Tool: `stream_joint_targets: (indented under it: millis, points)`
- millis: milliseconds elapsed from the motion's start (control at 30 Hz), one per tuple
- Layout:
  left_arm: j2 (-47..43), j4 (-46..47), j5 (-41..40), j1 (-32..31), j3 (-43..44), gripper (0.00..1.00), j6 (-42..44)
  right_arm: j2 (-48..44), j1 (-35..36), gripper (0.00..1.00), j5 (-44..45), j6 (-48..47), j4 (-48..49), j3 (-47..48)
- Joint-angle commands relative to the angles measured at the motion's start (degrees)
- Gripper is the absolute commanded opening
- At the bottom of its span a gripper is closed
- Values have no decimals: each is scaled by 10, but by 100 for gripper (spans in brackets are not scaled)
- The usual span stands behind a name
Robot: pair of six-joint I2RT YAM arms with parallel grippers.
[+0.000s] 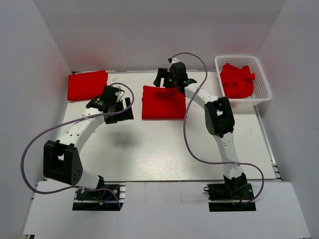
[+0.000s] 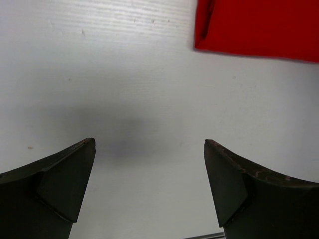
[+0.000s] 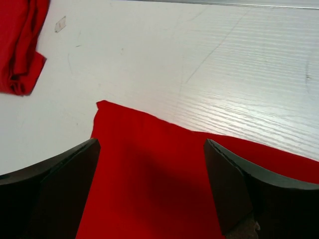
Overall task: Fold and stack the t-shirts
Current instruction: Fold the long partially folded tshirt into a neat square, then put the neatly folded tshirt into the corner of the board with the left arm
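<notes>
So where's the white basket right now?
In the overhead view, the white basket sits at the table's far right corner, with crumpled red shirts inside, right of the central folded shirt.

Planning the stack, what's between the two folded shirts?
In the top view, the open left gripper hangs between the left shirt and the middle shirt.

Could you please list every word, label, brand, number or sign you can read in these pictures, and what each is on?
None can be read in any view.
The centre folded t-shirt, the far-left folded t-shirt, the crumpled shirts and their white basket show no print.
A small pale patch on the table in the right wrist view shows no legible marks.
</notes>
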Motion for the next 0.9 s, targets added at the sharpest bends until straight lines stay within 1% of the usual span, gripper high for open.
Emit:
stream_joint_targets:
  millis: [0,33,67,100,133,167,200,233,267,300,333,367,400,433,467,533,600,667,767,867]
  points:
    - [31,13,16,-1,59,100,20,-63,-7,90,20,10,-3,-21]
    - [41,24,22,-1,68,100,20,-77,-8,90,25,-1,-10,-33]
    - [55,38,22,-1,77,100,26,-112,-8,90,40,-9,-14,-49]
    - [69,45,39,-1,98,100,35,-153,-8,90,48,-13,-18,-87]
    - [100,58,39,-1,108,100,35,-197,-9,90,93,-20,-17,-131]
    - [117,58,39,-1,120,100,40,-218,-9,90,112,-20,-19,-177]
    - [135,65,39,-1,144,100,40,-241,-9,90,128,-20,-24,-201]
    - [151,65,39,-1,157,100,40,-306,-10,90,147,-13,-39,-242]
    - [188,71,44,-1,170,100,40,-328,-12,90,204,-3,-45,-283]
    - [207,71,50,-1,197,100,47,-346,-16,90,223,1,-52,-300]
    - [224,71,50,-1,210,100,47,-402,-17,90,257,15,-88,-315]
    - [239,66,44,-1,221,100,54,-419,-18,90,285,25,-102,-349]
    - [271,66,37,-1,241,100,54,-447,-24,90,311,30,-116,-359]
    - [286,66,37,-1,251,100,64,-473,-25,90,324,43,-160,-368]
    - [300,73,43,-7,268,100,69,-483,-28,90,338,54,-176,-390]
    - [338,85,43,-7,284,100,74,-521,-34,90,340,59,-214,-405]
    - [360,91,43,-7,305,100,82,-546,-36,90,337,57,-229,-430]
    - [381,107,38,-13,310,100,92,-569,-43,90,337,65,-227,-457]
    - [389,131,32,-13,310,100,97,-584,-51,90,315,73,-215,-488]
    - [394,155,62,-18,297,100,97,-592,-56,90,288,75,-199,-514]
